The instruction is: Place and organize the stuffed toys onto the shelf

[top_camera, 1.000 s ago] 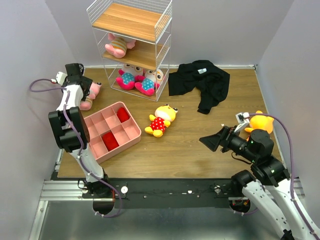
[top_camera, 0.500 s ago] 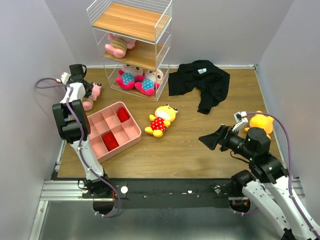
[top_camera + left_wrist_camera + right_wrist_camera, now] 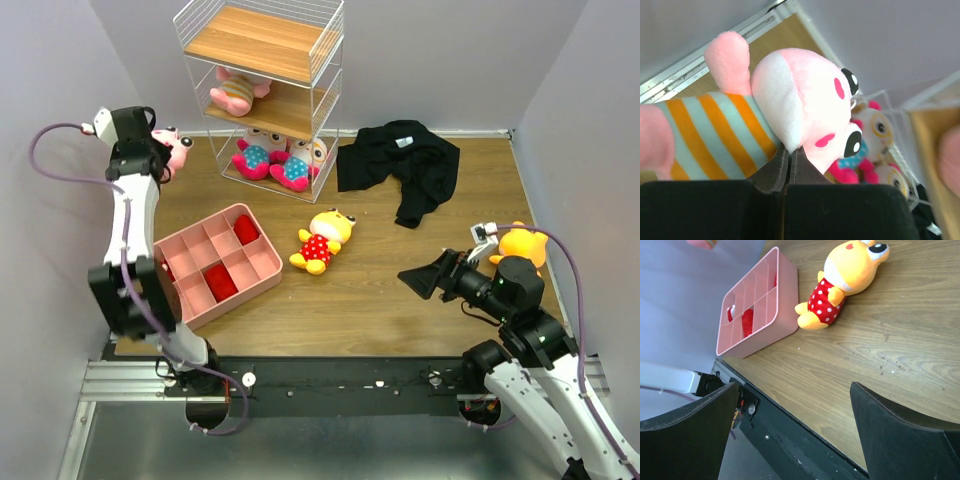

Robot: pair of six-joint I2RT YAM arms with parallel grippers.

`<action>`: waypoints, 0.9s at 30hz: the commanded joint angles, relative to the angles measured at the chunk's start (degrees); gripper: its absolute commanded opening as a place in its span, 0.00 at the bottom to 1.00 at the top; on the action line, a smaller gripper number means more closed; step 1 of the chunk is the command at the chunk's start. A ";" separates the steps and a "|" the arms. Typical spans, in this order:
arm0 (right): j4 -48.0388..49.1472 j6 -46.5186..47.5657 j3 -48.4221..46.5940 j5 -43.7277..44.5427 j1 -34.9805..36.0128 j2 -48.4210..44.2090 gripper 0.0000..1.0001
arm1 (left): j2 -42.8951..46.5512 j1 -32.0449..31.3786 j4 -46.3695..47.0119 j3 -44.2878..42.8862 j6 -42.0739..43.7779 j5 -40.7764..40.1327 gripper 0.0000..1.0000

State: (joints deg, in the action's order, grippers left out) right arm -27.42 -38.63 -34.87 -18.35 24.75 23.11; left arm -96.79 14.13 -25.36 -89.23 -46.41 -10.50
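Note:
My left gripper (image 3: 155, 152) is shut on a pink stuffed toy in an orange-striped shirt (image 3: 174, 147), pinching it just under the head (image 3: 800, 95) and holding it in the air left of the shelf (image 3: 262, 40). The fingertips (image 3: 781, 162) are pressed together in the plush. On the shelf's middle board lies another pink toy (image 3: 235, 92), and two white-faced toys (image 3: 270, 158) sit on the bottom tier. A yellow toy in red polka dots (image 3: 322, 238) lies mid-table, also in the right wrist view (image 3: 847, 277). My right gripper (image 3: 420, 280) hovers open and holds nothing. A second yellow toy (image 3: 522, 243) sits behind the right arm.
A pink compartment tray (image 3: 215, 262) with red items lies front left, also seen from the right wrist (image 3: 760, 300). A black cloth garment (image 3: 405, 165) is spread at the back right. The table's front edge and black rail run below my right gripper (image 3: 795, 405).
My left gripper closed on the pink striped toy at the table's left edge and lifted it up and back, beside the shelf. The right arm barely moved.

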 commanded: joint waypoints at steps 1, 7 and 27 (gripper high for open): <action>2.02 -0.92 -2.48 -1.95 0.12 0.79 1.00 | 13.89 -1.91 -0.12 8.87 5.19 3.18 0.00; 3.86 -1.36 -4.59 -4.68 0.12 2.99 1.00 | 35.14 -8.93 -1.52 21.10 9.14 9.35 0.00; 34.35 -9.79 -22.68 -2.75 17.51 44.01 0.98 | 59.09 -23.71 5.24 42.74 -0.17 33.79 0.00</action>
State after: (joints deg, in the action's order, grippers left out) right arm -2.50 -46.72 -48.01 -23.29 36.60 56.93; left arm -39.70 -8.80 -24.91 -46.81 -44.47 18.65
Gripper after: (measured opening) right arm 0.978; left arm 0.015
